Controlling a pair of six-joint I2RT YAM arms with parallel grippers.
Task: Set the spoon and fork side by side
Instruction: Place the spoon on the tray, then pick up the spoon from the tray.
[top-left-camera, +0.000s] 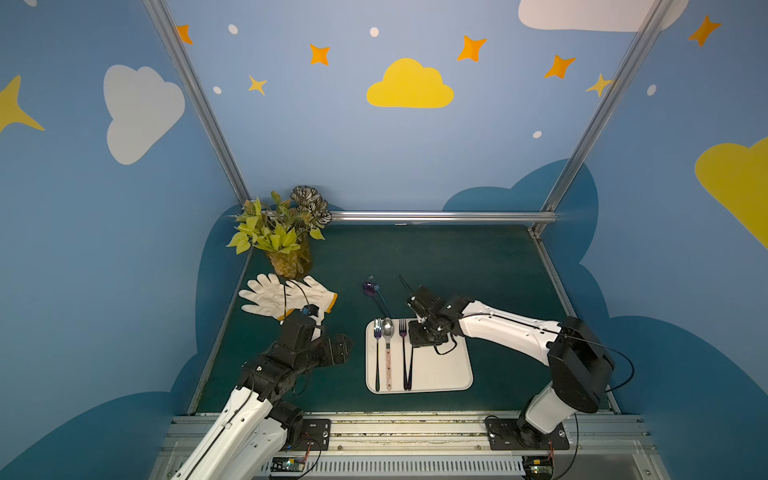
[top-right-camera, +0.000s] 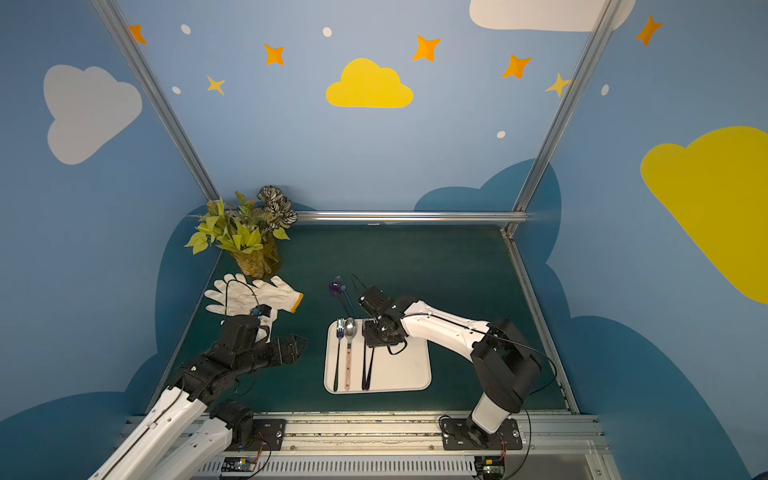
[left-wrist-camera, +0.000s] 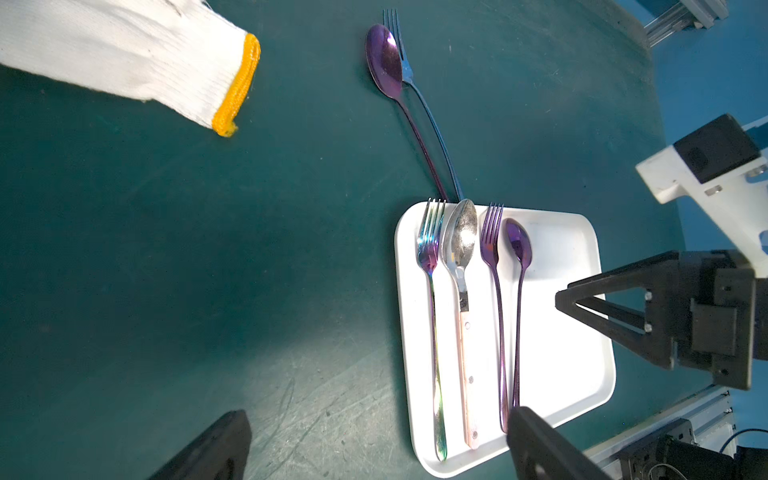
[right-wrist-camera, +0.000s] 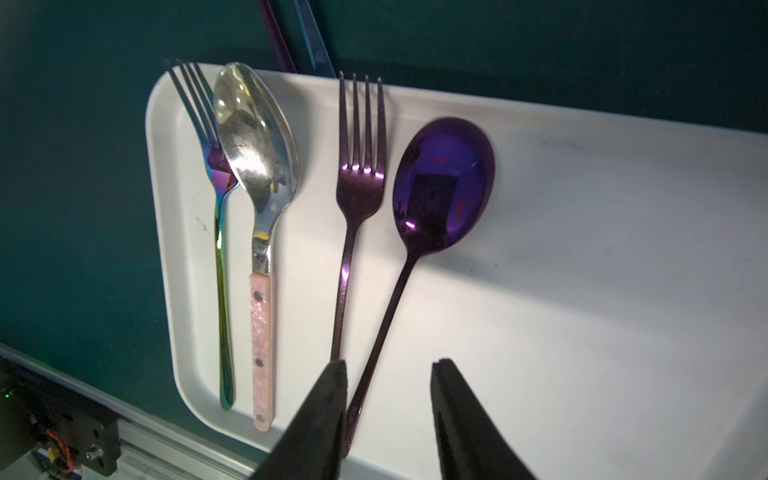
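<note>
**Purple spoon (right-wrist-camera: 442, 183) lies beside purple fork (right-wrist-camera: 359, 187); right claw (right-wrist-camera: 392, 368) parted above the handles**

In both top views, the right claw's body hangs over the white tray (top-left-camera: 451, 374) and covers the spoon's bowl. I make out only a thin dark handle just beside the fork's. I cannot read the jaws from up here. The left claw (top-left-camera: 340, 349) sits off the tray over the bare surface, near the gloves (top-left-camera: 286, 295), one of which is partly hidden behind that arm's wrist.

The left wrist view shows what the top views miss. The whole spoon is on the tray, bowl level with the fork's tines, the handles drawing together toward their ends. One of the left claw's fingers (left-wrist-camera: 536, 444) cuts those ends off. Its two fingers stand wide apart, holding nothing.

The right wrist view settles the right claw: its jaws stand partly apart, clamping nothing. The spoon's handle end lies on the tray between them, close to one finger (right-wrist-camera: 324, 415); I cannot tell whether it touches. The fork's handle end disappears behind that same finger.
</note>
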